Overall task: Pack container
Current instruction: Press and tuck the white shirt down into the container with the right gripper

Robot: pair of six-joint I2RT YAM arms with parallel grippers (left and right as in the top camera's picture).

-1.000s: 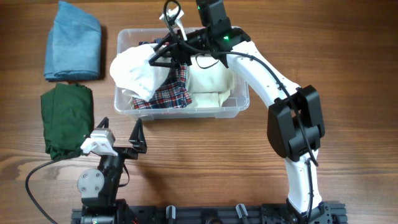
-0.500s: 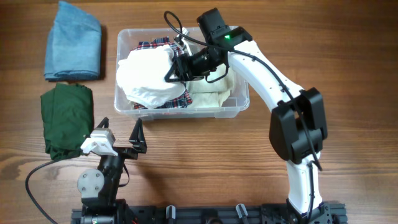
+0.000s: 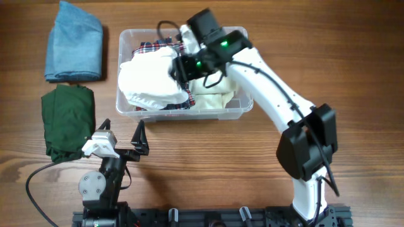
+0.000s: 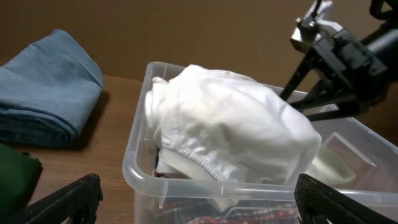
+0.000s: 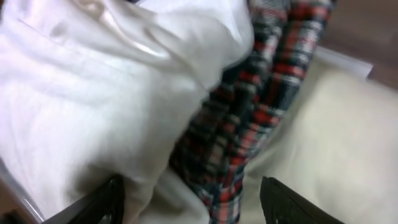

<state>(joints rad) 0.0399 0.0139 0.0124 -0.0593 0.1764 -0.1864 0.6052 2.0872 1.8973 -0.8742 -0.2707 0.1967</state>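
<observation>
The clear plastic container (image 3: 245,108) stands at the back middle of the table. A bulky white cloth (image 3: 148,79) is heaped on its left half, over a red plaid cloth (image 3: 180,104). A cream cloth (image 3: 211,93) lies in its right half. My right gripper (image 3: 181,67) is above the container beside the white heap. In the right wrist view its fingers (image 5: 196,202) are spread wide over the white cloth (image 5: 93,93) and the plaid cloth (image 5: 267,87). My left gripper (image 3: 121,148) is open and empty, in front of the container (image 4: 134,168).
A folded blue cloth (image 3: 74,41) lies at the back left. A folded dark green cloth (image 3: 66,120) lies in front of it, just left of my left gripper. The right arm reaches over the container from the right.
The white cloth has moved from hanging over the container's left rim to sitting inside it. My right gripper has swung right and lower, against the heap. The left arm has not moved.
</observation>
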